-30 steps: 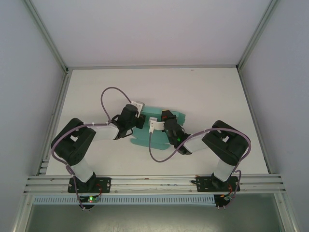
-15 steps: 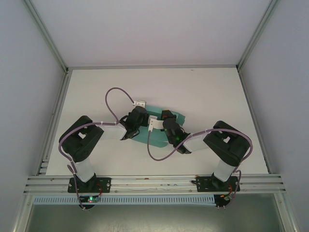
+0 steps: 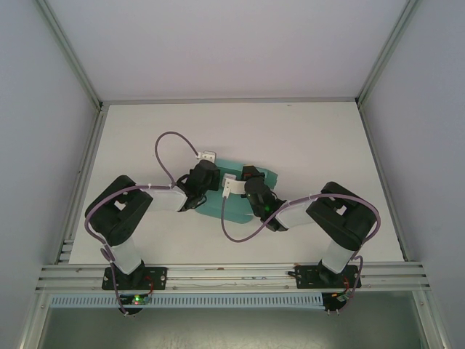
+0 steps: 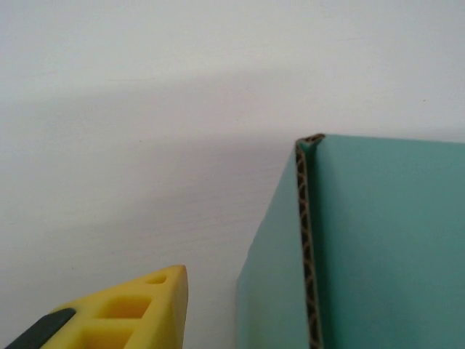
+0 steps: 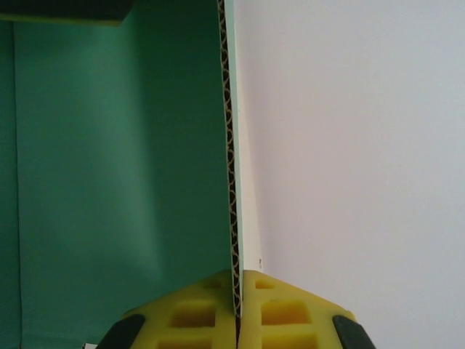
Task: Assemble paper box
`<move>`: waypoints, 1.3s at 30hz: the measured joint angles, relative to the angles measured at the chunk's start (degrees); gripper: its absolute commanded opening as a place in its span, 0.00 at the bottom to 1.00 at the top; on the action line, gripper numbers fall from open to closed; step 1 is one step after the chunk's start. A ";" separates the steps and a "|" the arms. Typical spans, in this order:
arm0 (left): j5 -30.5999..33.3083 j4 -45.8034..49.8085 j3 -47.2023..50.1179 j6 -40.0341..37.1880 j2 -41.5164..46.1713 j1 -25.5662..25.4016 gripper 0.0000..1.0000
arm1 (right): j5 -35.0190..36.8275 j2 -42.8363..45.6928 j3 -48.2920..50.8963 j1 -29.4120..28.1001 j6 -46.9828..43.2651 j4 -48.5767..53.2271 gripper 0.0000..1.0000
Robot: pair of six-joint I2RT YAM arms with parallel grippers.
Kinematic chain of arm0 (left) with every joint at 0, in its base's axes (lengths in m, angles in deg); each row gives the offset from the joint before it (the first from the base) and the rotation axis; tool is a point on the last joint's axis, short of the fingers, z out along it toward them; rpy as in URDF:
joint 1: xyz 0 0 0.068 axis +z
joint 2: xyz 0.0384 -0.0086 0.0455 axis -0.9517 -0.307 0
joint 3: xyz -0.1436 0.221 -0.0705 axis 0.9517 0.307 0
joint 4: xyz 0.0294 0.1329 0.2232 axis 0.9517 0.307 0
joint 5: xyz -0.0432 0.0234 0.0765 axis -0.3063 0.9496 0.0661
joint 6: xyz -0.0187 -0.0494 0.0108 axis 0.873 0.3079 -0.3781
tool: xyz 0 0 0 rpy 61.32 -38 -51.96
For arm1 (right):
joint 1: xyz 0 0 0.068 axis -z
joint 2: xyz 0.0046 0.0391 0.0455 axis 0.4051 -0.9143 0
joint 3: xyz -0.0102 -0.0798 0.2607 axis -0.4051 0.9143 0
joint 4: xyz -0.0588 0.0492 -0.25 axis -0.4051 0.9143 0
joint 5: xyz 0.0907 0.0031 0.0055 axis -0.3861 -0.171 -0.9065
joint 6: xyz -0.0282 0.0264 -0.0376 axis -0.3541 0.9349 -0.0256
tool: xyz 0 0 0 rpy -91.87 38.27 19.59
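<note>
Steadiness counts: with your right gripper (image 5: 237, 294) pinching the upright wall of the paper box (image 5: 116, 145) at the middle of the table (image 3: 327, 145), ease the left gripper (image 3: 206, 177), which is partly open, toward the box corner at its 3 o'clock without bending the card.

You have a plain white tabletop (image 3: 305, 131) with metal rails (image 3: 87, 171) along its sides. The teal-green paper box (image 3: 232, 167) rests on it near the middle, slightly toward the near edge. It is partly folded, with a corrugated wall raised off the surface.
</note>
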 measured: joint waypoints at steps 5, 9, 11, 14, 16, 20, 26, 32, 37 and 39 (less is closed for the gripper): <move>-0.72 -0.04 -0.37 -0.57 -0.02 0.09 0.18 | -0.72 0.00 -0.11 0.00 0.02 0.07 0.00; -0.87 0.94 -1.95 -1.75 -0.87 -0.02 0.00 | -0.98 0.00 -0.68 0.15 0.26 1.05 0.00; -0.87 1.07 -2.34 -1.90 -1.31 -0.02 0.00 | -0.94 0.00 -1.09 0.31 0.83 1.79 0.11; -0.59 1.25 -2.45 -2.12 -1.33 0.11 0.00 | -1.88 0.26 -1.31 0.68 3.15 3.19 0.38; -0.04 1.25 -2.45 -2.23 -1.31 0.28 0.00 | -3.02 0.92 -1.14 0.87 5.42 5.33 0.55; 1.68 1.29 -1.95 -2.05 -0.70 0.76 0.00 | -5.49 7.39 0.79 1.14 12.13 11.89 0.98; 2.84 3.63 -1.49 -0.70 1.03 1.11 0.00 | -14.51 25.79 1.11 5.95 26.69 20.04 0.98; 2.43 4.57 -0.33 1.03 3.50 1.11 0.00 | -20.17 31.95 -1.57 16.44 42.91 24.46 0.98; 1.49 4.76 0.02 1.88 4.85 1.11 0.00 | -20.61 25.75 -8.26 20.41 50.64 31.54 0.98; 1.31 4.83 0.02 2.08 5.03 1.11 0.00 | -21.68 23.21 -9.31 20.39 52.35 32.92 0.98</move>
